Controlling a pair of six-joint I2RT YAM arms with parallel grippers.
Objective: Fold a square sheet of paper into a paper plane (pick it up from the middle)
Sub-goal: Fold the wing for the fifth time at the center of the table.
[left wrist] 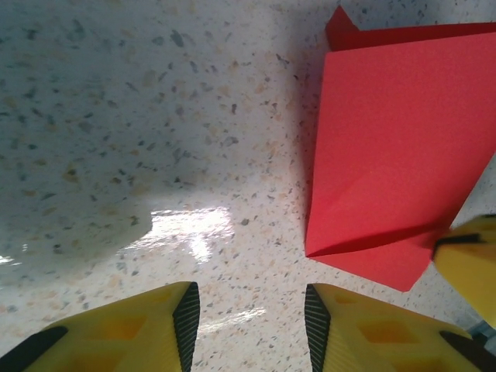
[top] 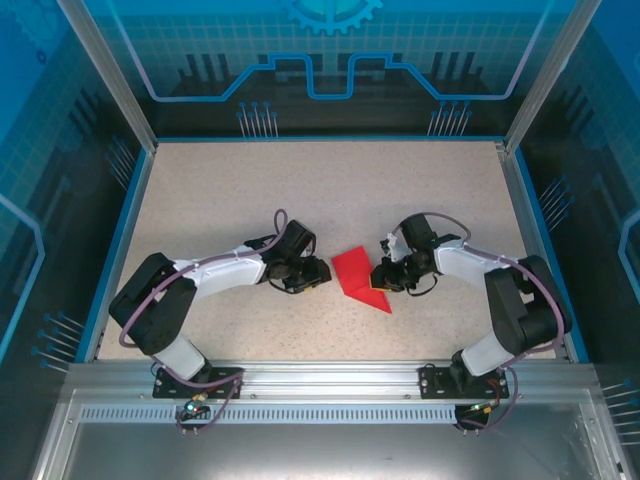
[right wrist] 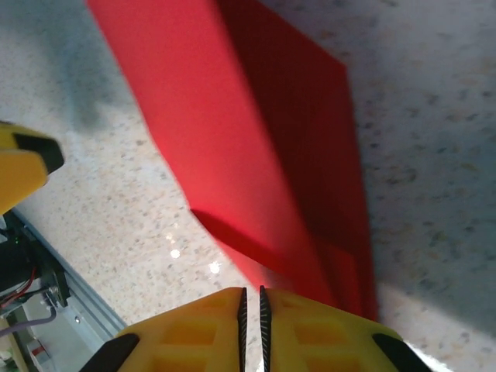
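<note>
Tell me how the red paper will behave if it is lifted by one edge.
The red paper looks thin, and its folded layer lifts a little at the crease, so it will likely flop and sag rather than stay stiff. It is probably very light, and may slide on the table, which shows a glossy glare, when pushed.

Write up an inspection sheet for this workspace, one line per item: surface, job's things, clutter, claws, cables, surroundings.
Surface: speckled beige table, with a glare patch near the left claw.
Job's things: red paper, partly folded, between the two claws, one corner turned up.
Clutter: nothing seen.
Claws: left claw open over bare table beside the paper; right claw shut at the paper's edge, unclear whether it pinches the sheet.
Cables: cables loop along both arms, clear of the paper.
Surroundings: blue panels on three sides; metal rail at the near edge.
</note>
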